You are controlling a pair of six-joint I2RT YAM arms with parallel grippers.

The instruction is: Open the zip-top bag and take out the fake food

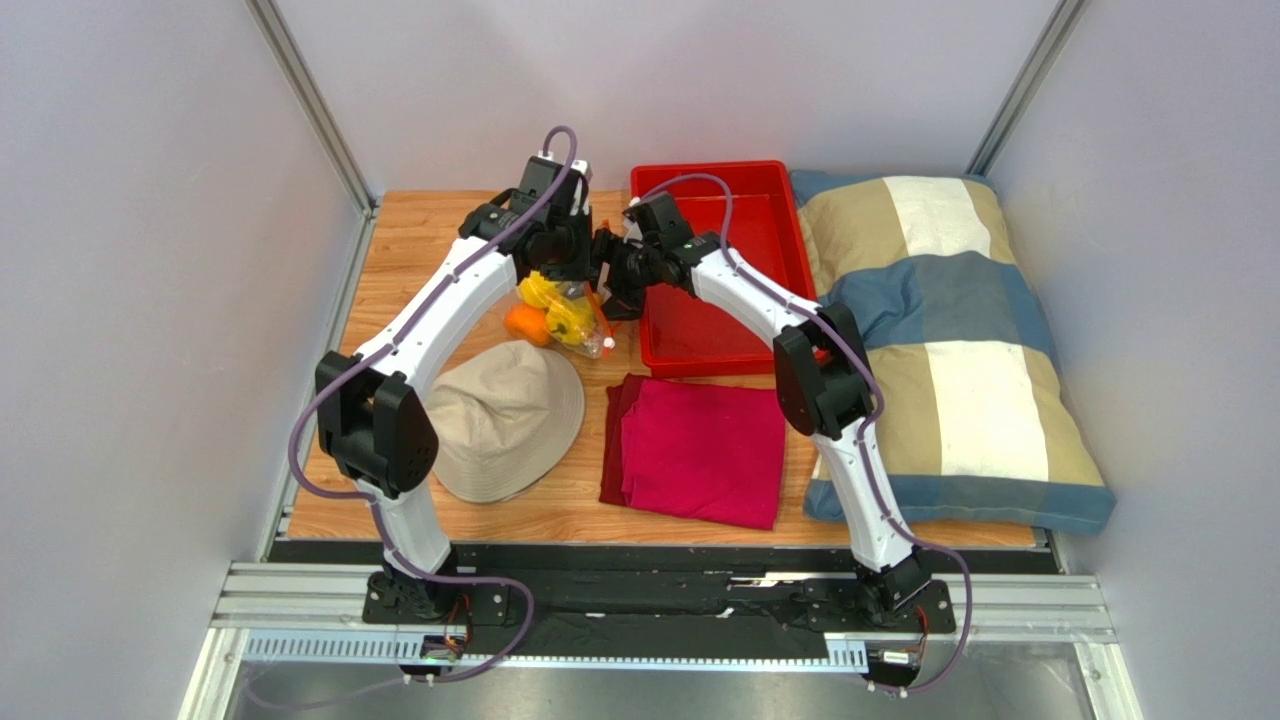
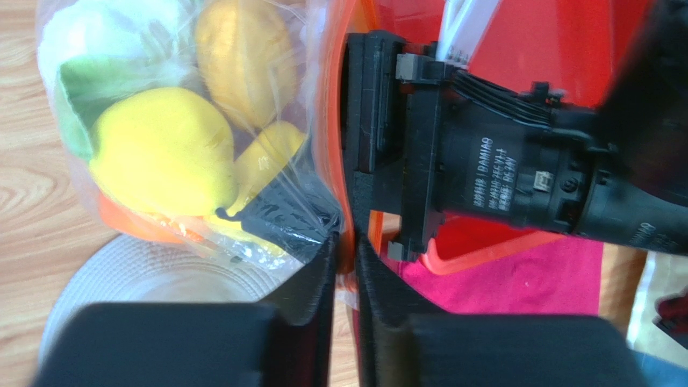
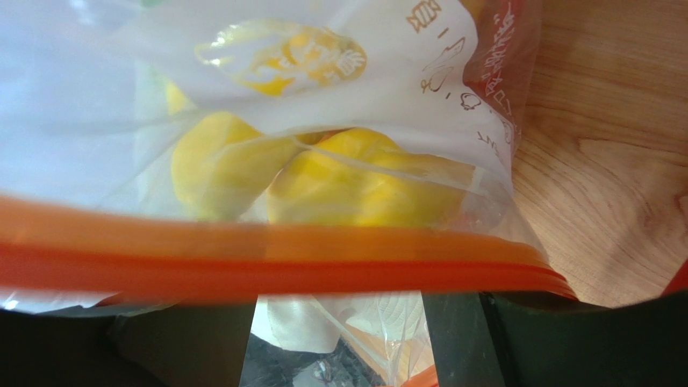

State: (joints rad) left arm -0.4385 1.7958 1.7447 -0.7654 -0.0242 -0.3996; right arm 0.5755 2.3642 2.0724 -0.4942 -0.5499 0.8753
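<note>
While the left gripper (image 2: 345, 251) pinches the orange zip strip (image 2: 329, 121) of the bag (image 1: 574, 324) between nearly closed jaws, the right gripper (image 3: 339, 310) faces it just beside, jaws apart, the strip lying across its fingers (image 3: 161, 347). The bag sits on the table (image 1: 436, 225) between a hat (image 1: 504, 420) and a red tray (image 1: 766, 188), with yellow fake food (image 2: 161, 149) packed inside.

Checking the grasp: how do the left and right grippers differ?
The left gripper has fingers nearly together, pinching the zip-top bag by its orange strip; the right gripper has fingers wide apart, the strip lying across them. The left gripper's arm passes the tan hat, the right gripper's crosses the red tray. Both meet at the bag's zip edge.
</note>
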